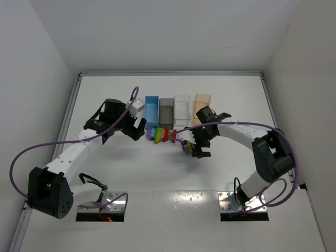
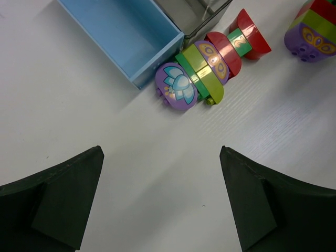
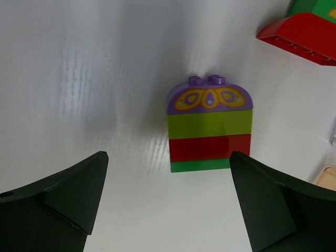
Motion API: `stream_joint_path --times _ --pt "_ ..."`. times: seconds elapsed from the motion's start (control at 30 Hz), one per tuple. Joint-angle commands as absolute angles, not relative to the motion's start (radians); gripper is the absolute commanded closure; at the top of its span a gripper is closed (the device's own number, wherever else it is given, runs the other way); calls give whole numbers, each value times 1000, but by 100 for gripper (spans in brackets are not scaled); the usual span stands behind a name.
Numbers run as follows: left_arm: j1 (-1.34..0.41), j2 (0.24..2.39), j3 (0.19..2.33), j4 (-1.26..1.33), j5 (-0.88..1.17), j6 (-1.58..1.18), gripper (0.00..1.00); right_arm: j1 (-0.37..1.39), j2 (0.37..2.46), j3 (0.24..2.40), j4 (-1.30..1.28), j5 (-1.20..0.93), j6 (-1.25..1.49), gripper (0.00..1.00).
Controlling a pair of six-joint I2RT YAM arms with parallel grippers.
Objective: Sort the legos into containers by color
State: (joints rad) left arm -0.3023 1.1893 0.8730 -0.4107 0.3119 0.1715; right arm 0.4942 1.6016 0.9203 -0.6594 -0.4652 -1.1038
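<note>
**Two stacks to split, four bins waiting**

Our left gripper (image 2: 161, 173) hangs wide and empty, short of the long stack (image 2: 210, 63), which lies on the table (image 2: 79, 105) just beside the blue bin (image 2: 121, 37). We judge it best to pinch the purple end brick (image 2: 176, 86) across its flat sides.

We count four bins in a row: the blue bin, dark grey bin (image 1: 166, 111), clear bin (image 1: 181, 109) and pale orange bin (image 1: 201, 106).

We count two stacks of legos. The long stack has about seven bricks. The short stack (image 3: 210, 126) has four: purple, lime, red, green. It lies ahead of our right gripper (image 3: 169, 176), which is also wide and empty.
</note>
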Motion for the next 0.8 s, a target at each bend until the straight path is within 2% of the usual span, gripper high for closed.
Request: stream_joint_path --times 0.0,0.33,0.77 --pt "-321 1196 899 -396 311 184 0 479 1626 968 -626 -526 -1146 0" --pt "-321 1215 890 -396 311 184 0 460 1635 957 -557 -535 -1146 0" --pt "-321 1224 899 -396 293 184 0 460 1747 966 -516 -503 -1155 0"
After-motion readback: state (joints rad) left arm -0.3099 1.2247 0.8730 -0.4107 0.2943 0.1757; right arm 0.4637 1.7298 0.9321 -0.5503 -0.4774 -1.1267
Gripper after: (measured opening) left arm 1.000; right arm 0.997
